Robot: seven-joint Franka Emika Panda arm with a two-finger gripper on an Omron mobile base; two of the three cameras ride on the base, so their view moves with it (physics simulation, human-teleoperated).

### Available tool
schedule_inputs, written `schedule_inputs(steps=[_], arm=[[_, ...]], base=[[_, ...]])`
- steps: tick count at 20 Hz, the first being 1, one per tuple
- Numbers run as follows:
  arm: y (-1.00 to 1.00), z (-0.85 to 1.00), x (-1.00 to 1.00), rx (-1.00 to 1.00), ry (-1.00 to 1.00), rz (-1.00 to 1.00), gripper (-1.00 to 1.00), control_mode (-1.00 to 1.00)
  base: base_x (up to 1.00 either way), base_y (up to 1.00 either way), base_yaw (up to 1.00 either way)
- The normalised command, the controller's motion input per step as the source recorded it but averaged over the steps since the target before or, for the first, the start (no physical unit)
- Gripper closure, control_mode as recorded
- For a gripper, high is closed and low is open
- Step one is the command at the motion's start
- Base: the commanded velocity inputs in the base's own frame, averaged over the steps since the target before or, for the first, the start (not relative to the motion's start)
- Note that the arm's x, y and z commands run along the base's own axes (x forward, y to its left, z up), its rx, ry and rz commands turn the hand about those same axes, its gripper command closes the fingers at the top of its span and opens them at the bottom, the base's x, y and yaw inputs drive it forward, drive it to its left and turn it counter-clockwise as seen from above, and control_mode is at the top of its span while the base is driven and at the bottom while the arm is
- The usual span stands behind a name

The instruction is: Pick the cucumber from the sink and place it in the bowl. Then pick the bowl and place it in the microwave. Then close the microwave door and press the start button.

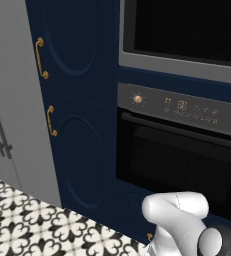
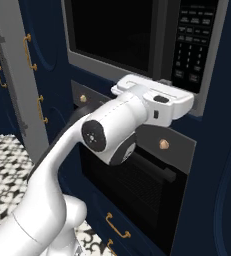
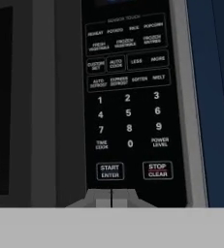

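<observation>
- Arm (image 2: 62,165): glossy white rounded shells, smooth tube-like links; faint dotted seam lines run along the casing.
- Joint (image 2: 94,135) below the microwave (image 2: 137,40): dark grey round end cap with a small pale mark at its centre.
- Hand block (image 2: 157,97) by the microwave's lower frame: flat, white, boxy, with one dark oval inset on top.
- Second dark ring joint (image 1: 218,241) under the oven (image 1: 177,150), set in a bulbous white link.
- Gripper (image 3: 112,197): two pale grey finger tips pressed together.
</observation>
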Motion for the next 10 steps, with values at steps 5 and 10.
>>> schedule_inputs(steps=[5,10], arm=[[-0.09,0.00,0.17,0.00,0.05,0.00,1.00,-1.00],[-0.07,0.00,0.22,0.00,0.01,0.00,1.00,-1.00]], base=[[0.00,0.00,0.00],[0.00,0.00,0.00]])
